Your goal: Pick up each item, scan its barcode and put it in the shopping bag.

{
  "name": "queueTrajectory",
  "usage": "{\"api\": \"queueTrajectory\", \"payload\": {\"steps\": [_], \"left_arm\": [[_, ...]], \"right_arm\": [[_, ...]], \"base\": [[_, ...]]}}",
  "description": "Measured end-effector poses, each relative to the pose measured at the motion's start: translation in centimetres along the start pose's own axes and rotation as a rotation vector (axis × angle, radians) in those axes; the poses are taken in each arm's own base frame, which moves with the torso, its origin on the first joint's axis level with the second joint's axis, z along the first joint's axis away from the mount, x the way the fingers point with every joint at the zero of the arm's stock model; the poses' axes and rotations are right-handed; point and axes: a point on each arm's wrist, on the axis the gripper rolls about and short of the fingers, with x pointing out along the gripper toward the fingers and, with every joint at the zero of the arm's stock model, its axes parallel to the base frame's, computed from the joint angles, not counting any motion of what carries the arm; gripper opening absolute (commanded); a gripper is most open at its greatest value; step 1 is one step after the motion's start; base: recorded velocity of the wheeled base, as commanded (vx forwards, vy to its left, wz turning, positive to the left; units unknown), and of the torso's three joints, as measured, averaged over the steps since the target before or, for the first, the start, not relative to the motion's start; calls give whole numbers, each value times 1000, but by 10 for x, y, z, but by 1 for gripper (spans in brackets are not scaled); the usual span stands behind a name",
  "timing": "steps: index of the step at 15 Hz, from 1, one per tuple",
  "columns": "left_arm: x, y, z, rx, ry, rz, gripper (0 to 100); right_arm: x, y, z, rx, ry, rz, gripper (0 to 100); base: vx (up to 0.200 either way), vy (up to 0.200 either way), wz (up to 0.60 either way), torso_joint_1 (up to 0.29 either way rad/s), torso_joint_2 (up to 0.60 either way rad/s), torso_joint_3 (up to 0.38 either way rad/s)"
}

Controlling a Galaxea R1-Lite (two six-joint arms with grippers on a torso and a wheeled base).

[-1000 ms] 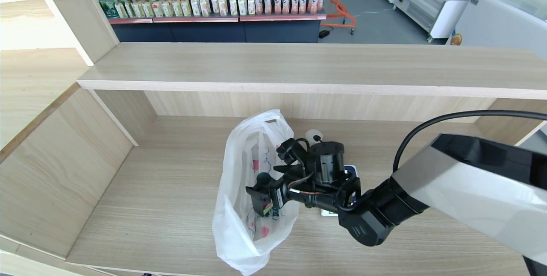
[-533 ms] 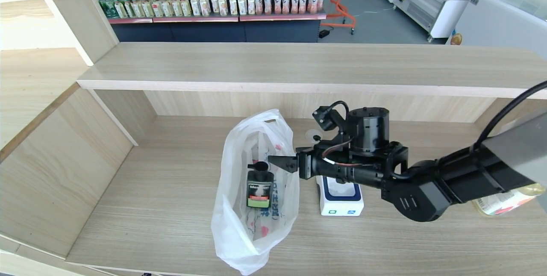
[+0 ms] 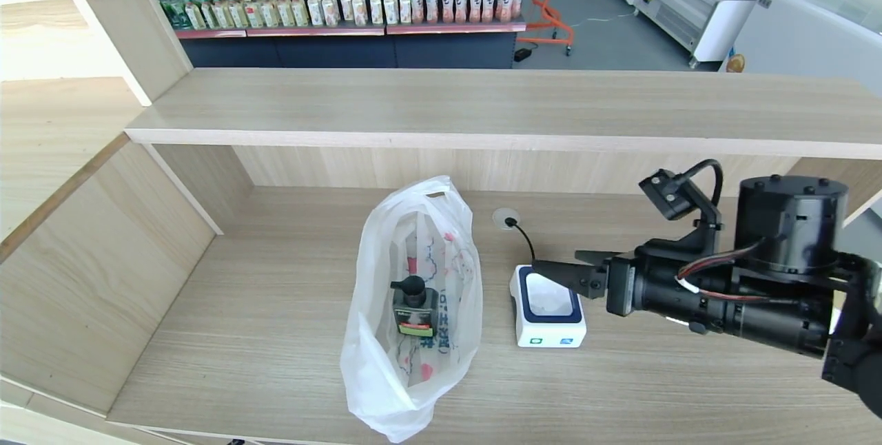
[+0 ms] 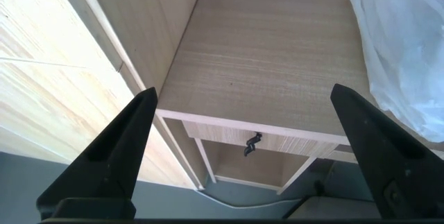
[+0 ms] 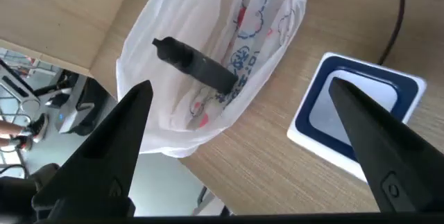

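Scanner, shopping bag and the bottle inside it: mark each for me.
scanner (image 3: pixel 549 306), head view, on its window.
shopping bag (image 3: pixel 368 362), head view, on its near left wall.
bottle (image 3: pixel 413 308), head view, on its dark body.

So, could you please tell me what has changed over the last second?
The right gripper let go of the bottle inside the shopping bag and drew back toward the robot's right, ending by the scanner. Its fingers are open and empty. The bottle stayed in the bag, settling slightly lower. Bag and scanner kept their places.
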Motion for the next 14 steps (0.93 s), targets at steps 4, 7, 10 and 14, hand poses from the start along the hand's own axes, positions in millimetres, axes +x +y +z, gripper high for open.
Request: {"api": "queueTrajectory", "payload": {"steps": [4, 7, 10, 14], "left_arm": [[0, 0, 0, 0, 0, 0, 100], [0, 0, 0, 0, 0, 0, 100], [0, 0, 0, -1, 0, 0, 100], [0, 0, 0, -5, 0, 0, 100]], "right_arm": [[-57, -25, 2, -105, 58, -360, 100], [-84, -27, 9, -104, 69, -528, 100], [-100, -23, 14, -90, 38, -554, 100], [-114, -25, 10, -64, 70, -601, 100]], "base": [[0, 0, 0, 0, 0, 0], [0, 0, 0, 0, 0, 0], [0, 0, 0, 0, 0, 0], [-150, 0, 0, 4, 5, -1]]}}
